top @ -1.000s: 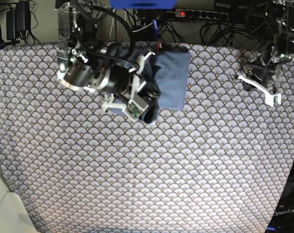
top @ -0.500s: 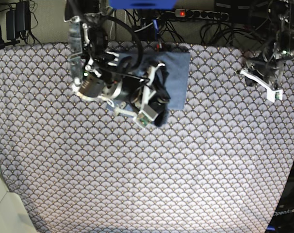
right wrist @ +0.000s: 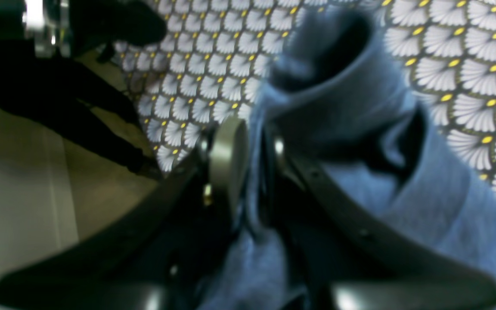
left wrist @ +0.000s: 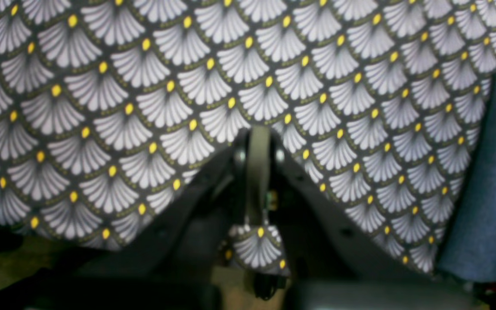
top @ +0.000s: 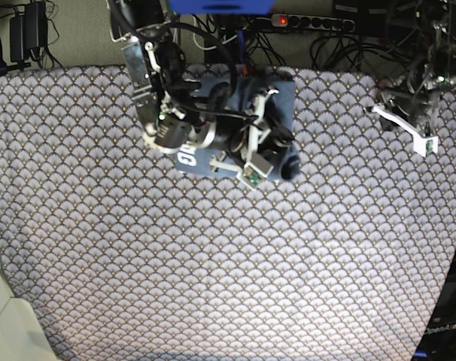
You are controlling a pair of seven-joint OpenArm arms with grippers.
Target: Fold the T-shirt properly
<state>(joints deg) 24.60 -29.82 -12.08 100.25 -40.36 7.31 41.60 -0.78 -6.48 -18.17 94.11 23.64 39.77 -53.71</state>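
Note:
The slate-blue T-shirt [top: 277, 101] lies folded at the far middle of the table, with white lettering [top: 186, 158] showing at its near left corner. My right gripper [top: 277, 162] hangs over its near right part. In the right wrist view the jaws [right wrist: 252, 146] stand narrowly apart, and a bunched fold of the T-shirt [right wrist: 338, 107] fills the gap. My left gripper [top: 424, 143] hovers at the far right, shut and empty, well away from the cloth. In the left wrist view it [left wrist: 257, 137] sits over the tablecloth, with the T-shirt [left wrist: 489, 172] at the right edge.
A scallop-patterned tablecloth [top: 228, 263] covers the whole table. Cables and a power strip [top: 311, 22] run along the far edge. A pale surface [top: 10, 323] sits at the near left corner, and dark gear [top: 446, 338] at the near right.
My right arm has swung rightward across the T-shirt, dragging a fold of cloth with it. White lettering now shows at the near left corner. The left arm has barely moved.

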